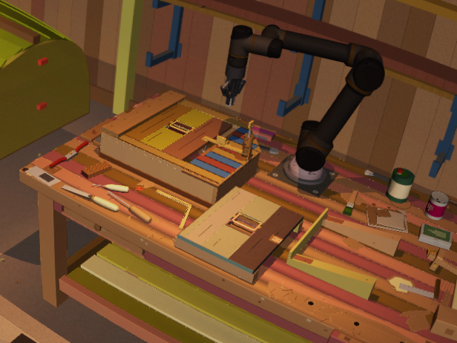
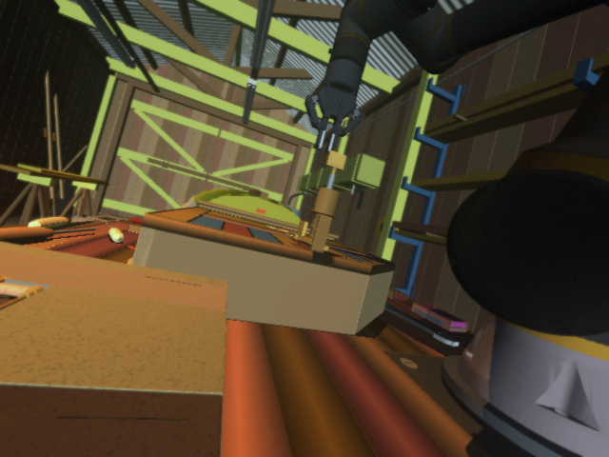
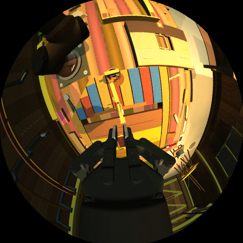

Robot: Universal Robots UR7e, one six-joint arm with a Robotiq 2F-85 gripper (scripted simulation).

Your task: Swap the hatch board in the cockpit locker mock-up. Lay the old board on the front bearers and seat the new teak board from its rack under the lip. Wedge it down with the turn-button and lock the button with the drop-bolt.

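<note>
The locker mock-up (image 1: 174, 156) stands at the back left of the bench, with a yellow and brown board (image 1: 178, 131) seated in its opening under the rear lip. The yellow turn-button (image 1: 219, 140) lies across the board's edge. The drop-bolt (image 1: 247, 143) stands upright in its post at the mock-up's right corner. The other board (image 1: 239, 228) lies flat on bearers at the front of the bench. My gripper (image 1: 230, 99) hangs in the air above the mock-up's rear, partly open and empty.
Behind the bench runs a plank wall with blue clamps (image 1: 300, 92) hanging on it. My arm's base (image 1: 308, 172) is bolted right of the mock-up. The empty rack (image 1: 319, 256) stands right of the front board. Chisels (image 1: 107, 196) lie at the left, and tins (image 1: 400, 185) at the far right.
</note>
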